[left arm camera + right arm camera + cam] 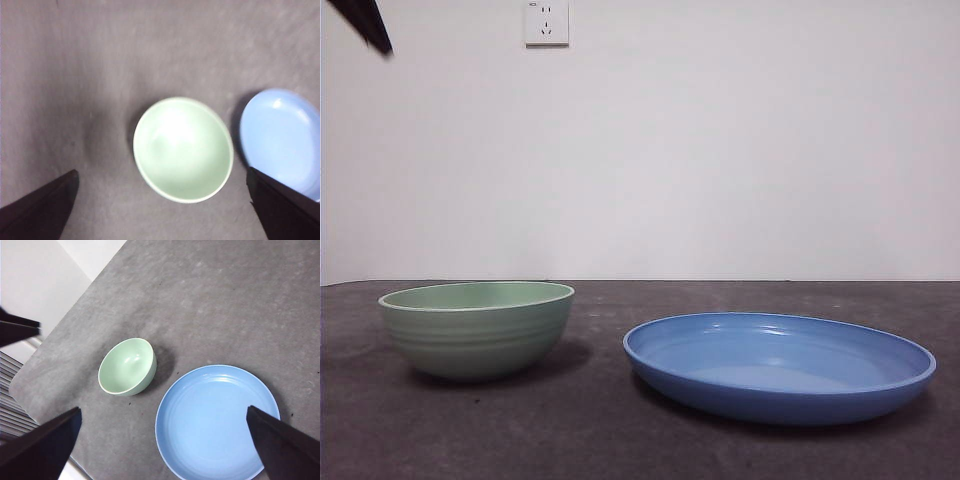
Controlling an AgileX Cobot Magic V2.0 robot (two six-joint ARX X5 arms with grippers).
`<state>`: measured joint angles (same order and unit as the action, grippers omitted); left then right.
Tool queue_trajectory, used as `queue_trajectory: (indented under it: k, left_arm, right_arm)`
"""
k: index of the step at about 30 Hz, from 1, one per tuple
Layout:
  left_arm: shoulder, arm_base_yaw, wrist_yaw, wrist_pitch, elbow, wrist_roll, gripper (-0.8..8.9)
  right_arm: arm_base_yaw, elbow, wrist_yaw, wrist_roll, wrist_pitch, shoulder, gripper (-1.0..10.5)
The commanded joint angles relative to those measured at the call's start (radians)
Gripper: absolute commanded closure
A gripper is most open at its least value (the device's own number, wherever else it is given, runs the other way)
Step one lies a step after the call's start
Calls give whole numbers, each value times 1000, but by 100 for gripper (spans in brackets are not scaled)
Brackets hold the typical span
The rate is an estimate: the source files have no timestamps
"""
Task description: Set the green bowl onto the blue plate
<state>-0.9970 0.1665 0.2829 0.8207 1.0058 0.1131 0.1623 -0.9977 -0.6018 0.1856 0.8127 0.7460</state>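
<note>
The green bowl (475,330) stands upright and empty on the dark table, left of the blue plate (780,365), a small gap between them. My left gripper (162,171) hangs open high over the bowl (183,149), its jaws open but narrower than the bowl's rim, with the plate (280,140) beside it. My right gripper (163,409) is open too, higher up, looking down on both bowl (126,367) and plate (217,420). Neither gripper holds or touches anything. In the front view only a black arm tip (365,22) shows at the top left corner.
A white wall with a power outlet (546,22) stands behind the table. The table's edge (50,347) runs close behind the bowl in the right wrist view, where a dark part of the other arm (17,327) also shows.
</note>
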Motion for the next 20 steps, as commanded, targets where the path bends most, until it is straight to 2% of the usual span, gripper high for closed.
queue_trajectory:
  k: [1,9,14,20]
  left_arm:
    - [-96,2,-6,-1,19,-39,221]
    - [-373,6,-6,-22,19,-48,221]
    - [-475,14,-7,-84,20,-48,221]
    - [-559,35,-95,-96,36,-45,224]
  right_arm:
    - [2,-18,-1,-11,-4,4,380]
    - [2,-18,0,-11,-4,4,380]
    - [2,-18,0,-11,-4,4,380]
    - [2,-18,0,-11,-3,4,380]
